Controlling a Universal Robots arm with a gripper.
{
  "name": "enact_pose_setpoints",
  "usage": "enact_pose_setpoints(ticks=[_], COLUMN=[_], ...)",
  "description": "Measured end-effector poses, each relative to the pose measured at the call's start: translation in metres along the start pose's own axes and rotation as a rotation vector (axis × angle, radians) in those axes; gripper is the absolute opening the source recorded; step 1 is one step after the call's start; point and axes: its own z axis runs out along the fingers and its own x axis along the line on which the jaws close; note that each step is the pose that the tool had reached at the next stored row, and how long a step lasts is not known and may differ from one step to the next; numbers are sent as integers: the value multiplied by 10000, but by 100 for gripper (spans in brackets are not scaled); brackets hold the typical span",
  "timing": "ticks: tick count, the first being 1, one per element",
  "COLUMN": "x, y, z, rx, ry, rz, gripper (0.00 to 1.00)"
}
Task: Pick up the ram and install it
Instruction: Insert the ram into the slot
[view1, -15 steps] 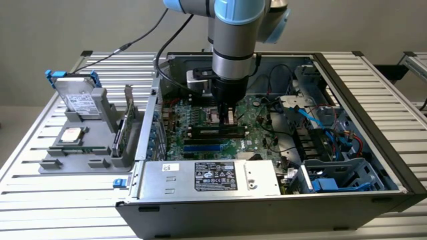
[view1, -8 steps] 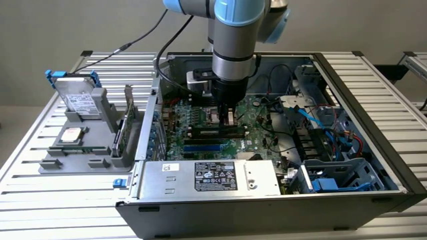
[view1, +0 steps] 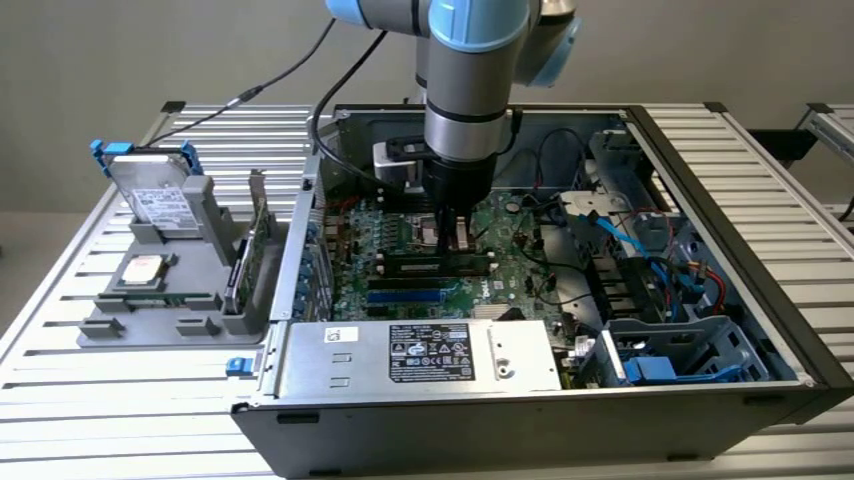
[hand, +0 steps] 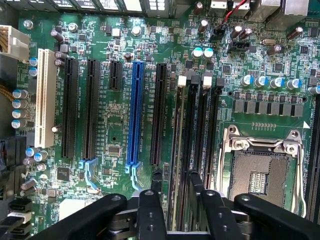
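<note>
The ram sits lengthwise in a black memory slot on the green motherboard inside the open computer case. In the wrist view the ram shows edge-on as a thin green strip running down the slot. My gripper points straight down just above it. My gripper straddles the stick, its black fingers standing apart from the board on either side, open, with nothing gripped.
A silver power supply box fills the case front. The empty CPU socket lies beside the memory slots, a blue expansion slot on the other side. A hard drive stands on a grey fixture at the exterior view's left.
</note>
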Motion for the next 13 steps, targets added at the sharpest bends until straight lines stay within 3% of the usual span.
enact_pose_setpoints(ticks=[1, 8, 12, 13], x=[1, 8, 8, 8], y=[1, 6, 7, 7], z=[-22, -237, -250, -250], rx=[1, -2, -1, -1], ry=[0, -16, -22, -23], rz=[0, -1, -1, -1], gripper=[34, 34, 32, 25])
